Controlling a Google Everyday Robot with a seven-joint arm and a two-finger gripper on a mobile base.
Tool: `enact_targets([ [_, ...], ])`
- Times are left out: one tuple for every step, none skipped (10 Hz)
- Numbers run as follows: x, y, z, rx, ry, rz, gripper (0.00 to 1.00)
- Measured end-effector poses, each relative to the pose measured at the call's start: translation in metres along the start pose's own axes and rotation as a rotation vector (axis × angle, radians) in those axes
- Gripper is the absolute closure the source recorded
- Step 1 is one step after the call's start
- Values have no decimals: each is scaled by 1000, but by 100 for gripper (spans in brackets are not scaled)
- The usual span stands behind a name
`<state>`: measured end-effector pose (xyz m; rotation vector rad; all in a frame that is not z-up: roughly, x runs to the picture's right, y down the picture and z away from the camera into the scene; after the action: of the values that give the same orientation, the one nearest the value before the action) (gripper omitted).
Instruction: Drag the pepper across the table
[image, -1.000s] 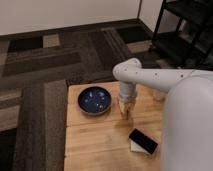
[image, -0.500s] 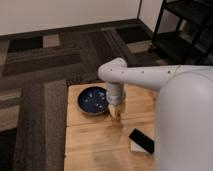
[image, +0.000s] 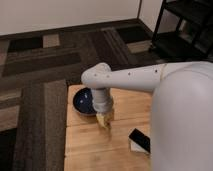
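The light wooden table (image: 85, 145) fills the lower middle of the camera view. My white arm reaches in from the right, and my gripper (image: 104, 120) points down at the table top, right beside the front right rim of the dark-blue bowl (image: 81, 102). The yellow pepper shows; it is held in the gripper. The arm's wrist covers the right part of the bowl.
A flat black object on a white base (image: 140, 141) lies on the table at the front right, next to my arm's body. Dark patterned carpet (image: 40, 75) surrounds the table. A black shelf frame (image: 180, 35) stands at the back right.
The arm has swung to the left and nearer the table's front; the gripper went from right of the bowl to its front right rim. The bowl has shifted slightly to the left; the black object has not moved.
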<state>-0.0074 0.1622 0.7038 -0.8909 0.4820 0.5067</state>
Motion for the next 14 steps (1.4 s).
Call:
enact_targets([
  [-5, 9, -4, 9, 2, -31, 100],
  [-14, 19, -8, 25, 5, -77, 100],
  [-27, 29, -14, 47, 6, -134, 100],
  [-35, 34, -18, 63, 5, -170, 100],
  [-50, 43, -22, 83, 7, -229, 100],
  [-57, 48, -23, 90, 11, -260, 100],
  [-67, 56, -23, 98, 19, -302, 100],
  [-78, 62, -22, 104, 29, -346, 100],
  [-88, 67, -20, 109, 40, -387, 100],
  [-98, 72, -19, 114, 47, -421, 100],
  [-112, 79, -18, 125, 55, -467, 100],
  [-122, 82, -18, 135, 56, -495, 100],
  [-136, 87, -20, 152, 52, -531, 100],
  [-149, 92, -24, 171, 44, -564, 100],
])
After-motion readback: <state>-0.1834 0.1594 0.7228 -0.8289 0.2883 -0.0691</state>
